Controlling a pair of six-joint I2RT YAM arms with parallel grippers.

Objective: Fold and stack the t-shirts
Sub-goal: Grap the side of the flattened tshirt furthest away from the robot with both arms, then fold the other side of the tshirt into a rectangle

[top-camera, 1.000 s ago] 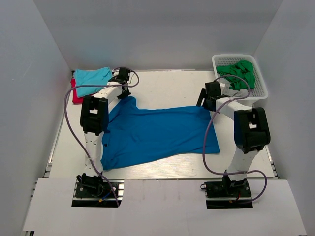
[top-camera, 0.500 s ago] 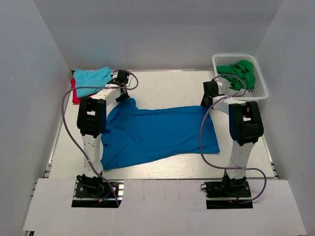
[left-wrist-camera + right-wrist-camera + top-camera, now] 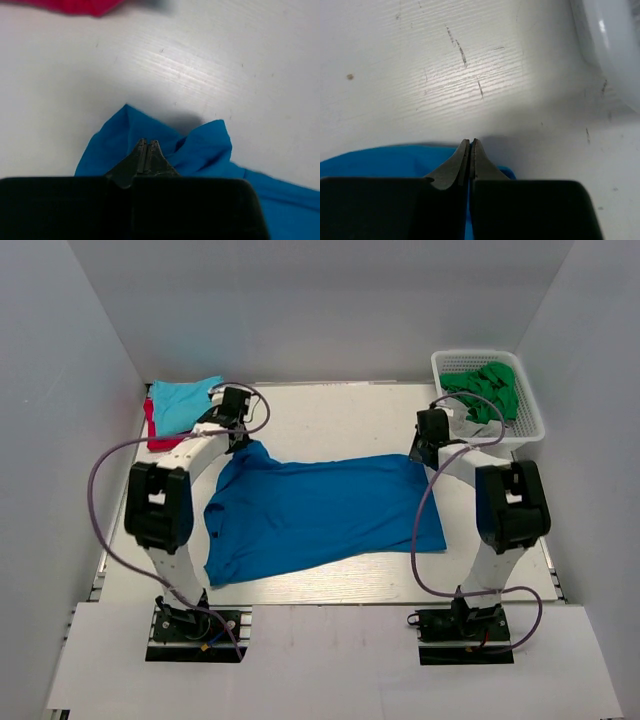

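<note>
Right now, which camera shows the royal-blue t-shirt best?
Top external: the royal-blue t-shirt lies spread across the table, nearly its whole outline visible. The left wrist view shows only a bunched corner at the shut jaws; the right wrist view only a thin edge beneath its jaws.

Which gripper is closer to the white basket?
Right. The right gripper pinches the blue shirt's corner just beside the basket; the left gripper pinches the opposite end, across the table.
</note>
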